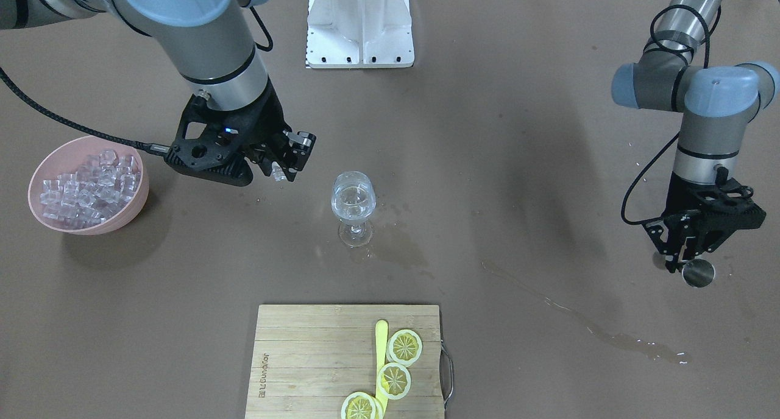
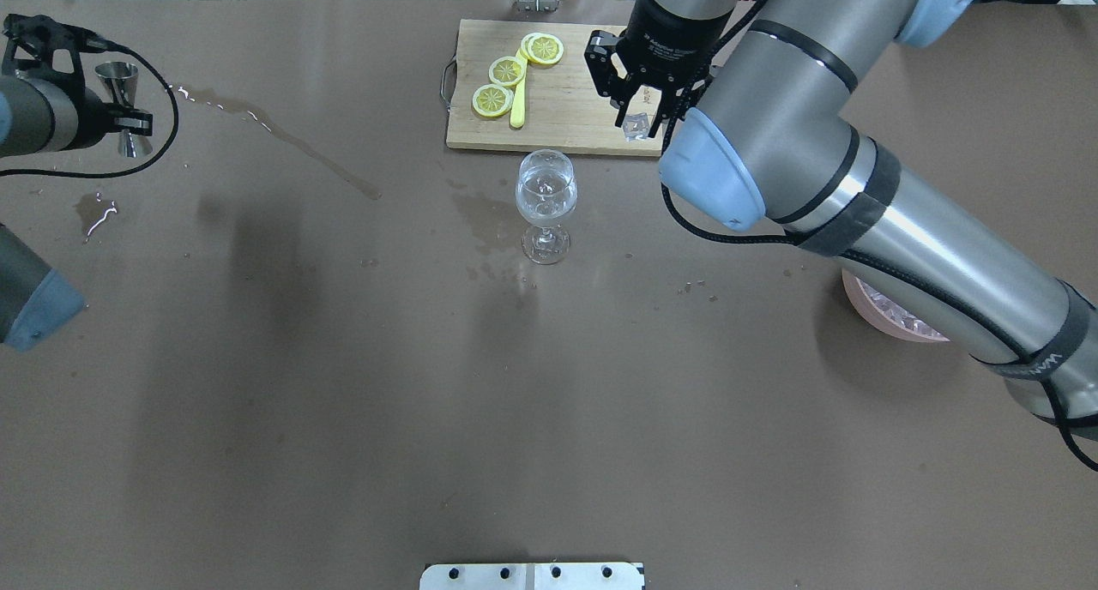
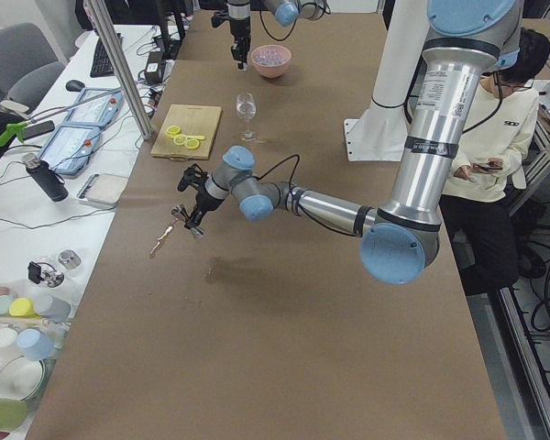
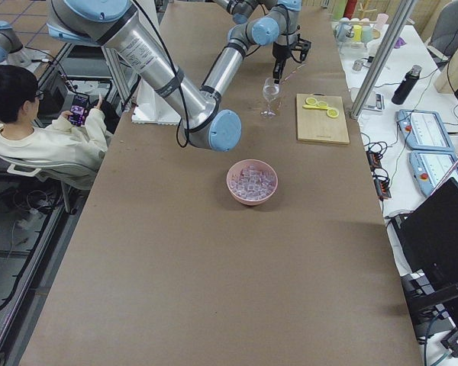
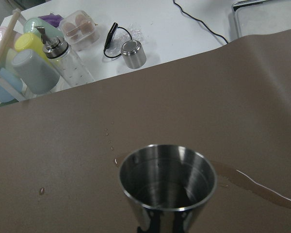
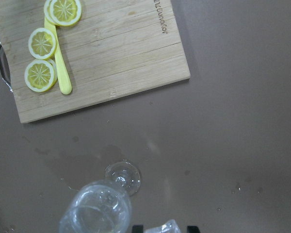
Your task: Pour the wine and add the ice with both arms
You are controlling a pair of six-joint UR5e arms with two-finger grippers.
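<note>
One ice cube (image 1: 278,174) is pinched in the right gripper (image 1: 283,172), in the air just beside the upright wine glass (image 1: 353,201), which holds a little clear wine (image 1: 353,207). More ice (image 1: 85,186) fills the pink bowl (image 1: 35,190), well apart from the glass. Far across the table (image 1: 518,163), the left gripper (image 1: 685,262) clamps a steel jigger (image 1: 698,273), mouth up, near a spilled streak (image 1: 609,337).

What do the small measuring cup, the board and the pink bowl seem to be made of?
The measuring cup: likely stainless steel, polished; its inside mirrors light. The board: probably bamboo or wood, matte, with visible strips and grain. The bowl: pink, seemingly matte plastic; ceramic cannot be excluded.
</note>
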